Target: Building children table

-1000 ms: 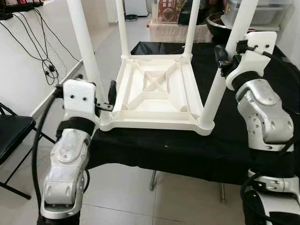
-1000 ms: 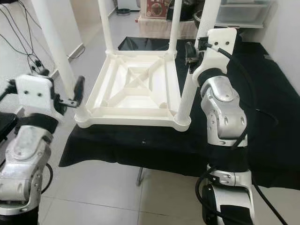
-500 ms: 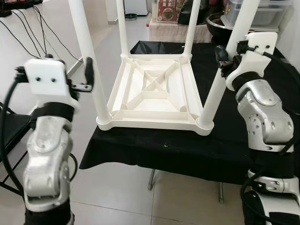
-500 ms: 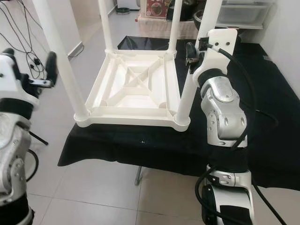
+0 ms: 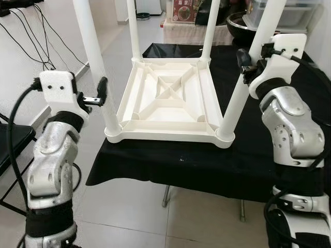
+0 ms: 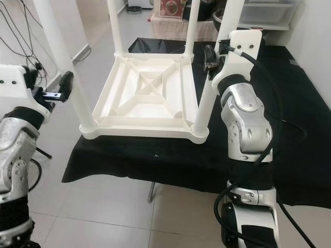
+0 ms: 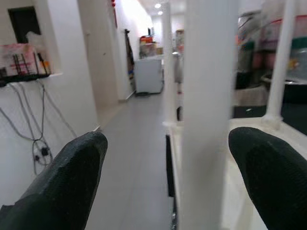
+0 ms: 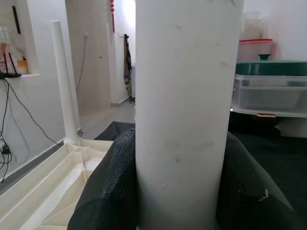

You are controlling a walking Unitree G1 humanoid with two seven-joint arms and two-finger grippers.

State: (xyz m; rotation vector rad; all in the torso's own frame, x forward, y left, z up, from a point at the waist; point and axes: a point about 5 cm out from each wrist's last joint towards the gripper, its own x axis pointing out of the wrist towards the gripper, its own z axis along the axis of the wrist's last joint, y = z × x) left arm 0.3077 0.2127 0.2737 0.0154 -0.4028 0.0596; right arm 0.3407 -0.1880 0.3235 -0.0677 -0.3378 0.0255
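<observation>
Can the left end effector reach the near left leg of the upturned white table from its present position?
Probably yes. The left end effector is open and faces the near left leg, which stands ahead of its fingers with nothing in the way.

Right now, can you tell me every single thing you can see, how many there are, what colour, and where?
Children's table: one, white, upside down on the black cloth, four legs pointing up.
Black cloth: one, covers the bigger table underneath.
Cables: several, black, hanging on the white wall at the left.
Black chair: one, on the floor at the far left.
Storage boxes: a few, clear plastic, behind the table at the right.
Left gripper: black fingers open, short of the near left leg, not touching it.
Right gripper: black fingers shut on the near right leg.
</observation>
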